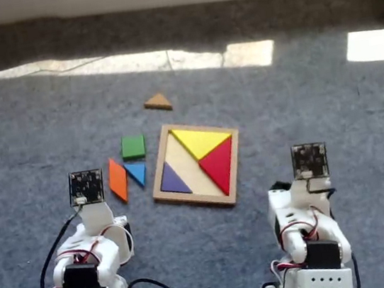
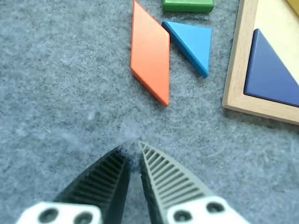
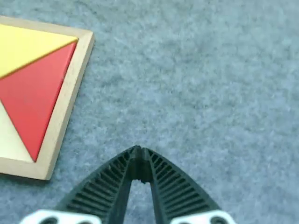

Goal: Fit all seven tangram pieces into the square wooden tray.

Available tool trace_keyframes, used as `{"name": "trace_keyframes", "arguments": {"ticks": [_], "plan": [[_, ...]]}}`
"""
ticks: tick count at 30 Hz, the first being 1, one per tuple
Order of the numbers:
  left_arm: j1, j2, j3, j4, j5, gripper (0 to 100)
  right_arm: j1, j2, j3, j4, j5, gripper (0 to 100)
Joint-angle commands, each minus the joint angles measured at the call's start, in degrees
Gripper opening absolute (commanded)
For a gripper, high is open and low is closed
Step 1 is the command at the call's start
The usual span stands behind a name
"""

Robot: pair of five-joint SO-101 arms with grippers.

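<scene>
The square wooden tray lies mid-carpet and holds a yellow triangle, a red triangle and a purple triangle. Left of the tray lie an orange parallelogram, a blue triangle and a green square. A brown triangle rests farther back. My left gripper is shut and hovers over bare carpet just short of the orange parallelogram and blue triangle. My right gripper is shut over carpet beside the tray's right edge.
Grey carpet covers the whole floor, with sunlit patches along the back. Both arm bases sit at the near edge. Open carpet stretches right of the tray and behind the brown triangle.
</scene>
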Motion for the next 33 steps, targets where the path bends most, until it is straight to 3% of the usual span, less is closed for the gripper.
{"name": "trace_keyframes", "arguments": {"ticks": [1,6,33], "plan": [[-0.13,-1.98,1.19,0.26,-0.18,0,0.48,-0.92,5.32,4.18,-8.44,1.2],[-0.13,-1.98,1.19,0.26,-0.18,0,0.84,-0.84,5.32,8.57,-9.76,1.2],[-0.04,-2.15,1.19,0.26,0.00,0,0.75,-0.66,5.32,8.57,-9.76,1.2]]}}
